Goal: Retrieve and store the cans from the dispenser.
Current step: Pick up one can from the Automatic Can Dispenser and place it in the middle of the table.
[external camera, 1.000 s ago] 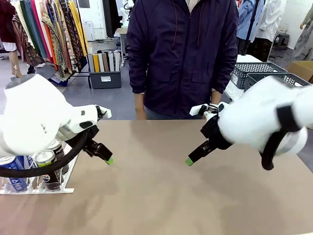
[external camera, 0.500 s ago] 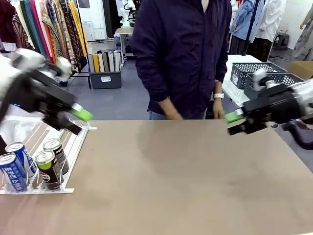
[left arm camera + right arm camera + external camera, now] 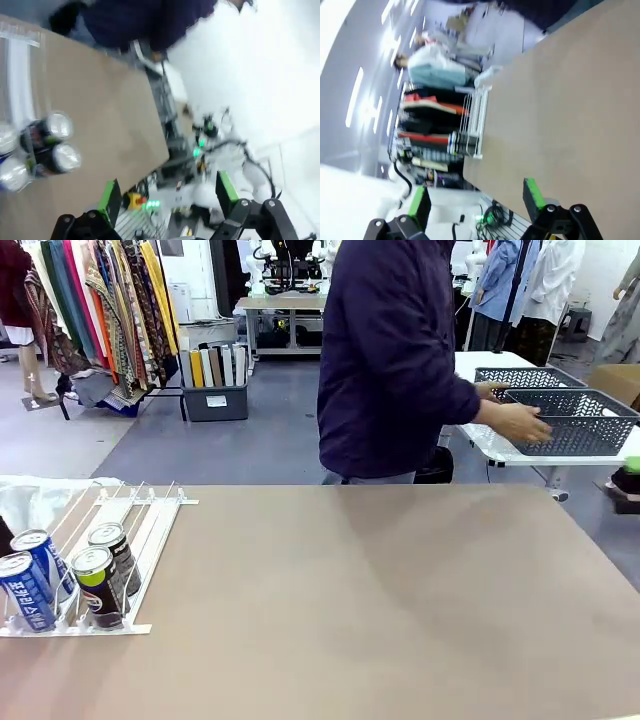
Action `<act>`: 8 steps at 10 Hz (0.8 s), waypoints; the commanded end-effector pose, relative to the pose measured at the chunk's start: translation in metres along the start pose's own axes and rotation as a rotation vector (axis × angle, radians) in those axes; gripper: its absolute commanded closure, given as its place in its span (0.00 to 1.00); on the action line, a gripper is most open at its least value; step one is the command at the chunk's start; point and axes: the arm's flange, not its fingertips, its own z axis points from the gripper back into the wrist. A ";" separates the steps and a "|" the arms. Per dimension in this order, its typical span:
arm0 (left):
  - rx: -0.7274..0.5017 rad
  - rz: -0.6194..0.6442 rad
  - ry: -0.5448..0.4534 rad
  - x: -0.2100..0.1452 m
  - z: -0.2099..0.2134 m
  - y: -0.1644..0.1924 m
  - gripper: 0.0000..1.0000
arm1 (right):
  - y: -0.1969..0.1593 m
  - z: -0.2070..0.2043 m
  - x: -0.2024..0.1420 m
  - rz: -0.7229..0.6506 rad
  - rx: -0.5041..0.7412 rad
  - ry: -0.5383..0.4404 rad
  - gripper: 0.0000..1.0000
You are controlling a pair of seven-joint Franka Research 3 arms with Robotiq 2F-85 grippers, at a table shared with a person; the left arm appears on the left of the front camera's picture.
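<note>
Looks like the very start: retrieval not yet begun, nothing stored. Dispenser [image 3: 145, 520] at the lower left of the front view, flat on the bench [image 3: 350, 600], with four cans [image 3: 97, 585] upright in its lanes against the low front lip: two blue-and-white at the far left, two black with green rims just beside them. Same cans at mid-left of the left wrist view, blurred, silver tops showing.

Left claw [image 3: 169, 195] at the bottom of its own view: spread wide, nothing between the green pads, well apart from the cans. Right claw [image 3: 476, 200] likewise wide and empty at the bottom of the right wrist view, raised at the bench's right edge, white rails of the dispenser at mid-frame and well off.

At the upper right of the front view, a person [image 3: 400, 360] turned aside, hands at a dark grey basket [image 3: 585, 430]. Probably the store for the cans, though hard to say for sure.

Next, most likely: bring the left claw down to the front row, straddle one can below its top, close, lift clear of the lip. Calls for squaring the pads on a single can without knocking its close neighbour.
</note>
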 end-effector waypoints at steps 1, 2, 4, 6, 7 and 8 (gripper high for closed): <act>-0.072 0.033 -0.196 -0.018 0.029 0.026 0.00 | -0.024 0.000 -0.031 -0.030 0.061 -0.106 0.00; -0.080 0.053 -0.266 -0.026 0.048 0.038 0.00 | -0.035 0.006 -0.033 -0.047 0.084 -0.135 0.00; 0.041 0.083 -0.291 -0.027 0.050 0.049 0.00 | -0.031 0.032 -0.007 -0.074 0.028 -0.107 0.00; -0.030 0.107 -0.275 -0.016 0.080 0.041 0.00 | -0.031 0.032 -0.007 -0.074 0.028 -0.107 0.00; -0.030 0.107 -0.275 -0.016 0.080 0.041 0.00 | -0.031 0.032 -0.007 -0.074 0.028 -0.107 0.00; -0.030 0.107 -0.275 -0.016 0.080 0.041 0.00 | -0.031 0.032 -0.007 -0.074 0.028 -0.107 0.00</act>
